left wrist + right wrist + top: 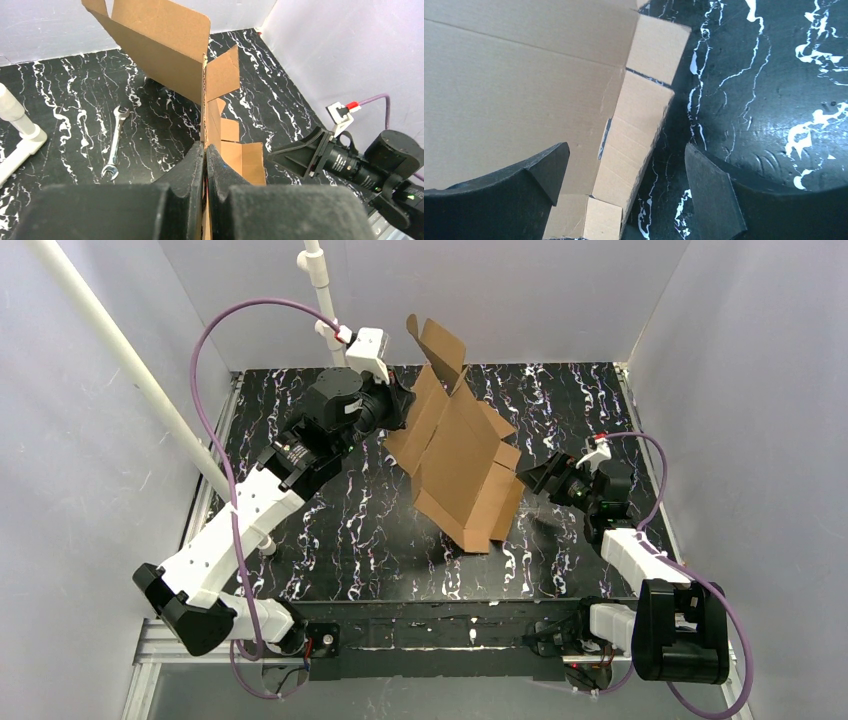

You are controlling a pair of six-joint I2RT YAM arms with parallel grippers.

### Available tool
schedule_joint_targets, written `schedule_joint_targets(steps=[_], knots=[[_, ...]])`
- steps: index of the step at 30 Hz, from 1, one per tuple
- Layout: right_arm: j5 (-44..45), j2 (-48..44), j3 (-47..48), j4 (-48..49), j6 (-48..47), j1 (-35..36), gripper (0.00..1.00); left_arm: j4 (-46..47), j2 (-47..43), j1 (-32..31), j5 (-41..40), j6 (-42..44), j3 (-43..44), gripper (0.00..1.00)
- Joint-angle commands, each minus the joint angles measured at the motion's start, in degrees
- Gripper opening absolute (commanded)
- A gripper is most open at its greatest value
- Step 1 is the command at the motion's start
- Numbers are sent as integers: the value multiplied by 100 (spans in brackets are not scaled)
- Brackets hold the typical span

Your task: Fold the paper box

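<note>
Left gripper (205, 147) is clamped tight on the paper box (455, 455), both fingers pinched onto one thin cardboard edge with only the sheet between them. From the top camera, it grips the box's 10 o'clock side. Box is mid-table, biased toward 12 o'clock, partly folded and tilted up. One panel with a notched flap stands up at 12 o'clock. The low corner points to 6 o'clock, down at the marbled black table (350, 530); can't tell if it touches. Right gripper (626, 150) is spread wide at the box's 3 o'clock side, gripping nothing. Its wrist view shows a narrow creased side flap between the fingers, one finger over the big panel, the other over bare table; contact there, can't tell. Steel wrench (114, 145) lies flat on the table at 9 o'clock of the left fingers, well apart from the box, with a white pipe (20, 125) further out at 9 o'clock.
</note>
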Motion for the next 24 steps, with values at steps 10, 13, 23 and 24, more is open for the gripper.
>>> schedule_joint_targets(steps=[10, 13, 23, 24], knots=[[338, 570, 151, -48, -428, 317, 79, 868, -527, -8, -228, -796, -518, 0], [333, 789, 242, -40, -457, 398, 70, 929, -630, -4, -255, -911, -653, 0], [500, 1200, 720, -239, -1153, 583, 1, 905, -1100, -8, -406, -1131, -1196, 0], [499, 1116, 757, -312, -1306, 559, 1, 864, -1187, -5, -422, -1139, -1310, 0]])
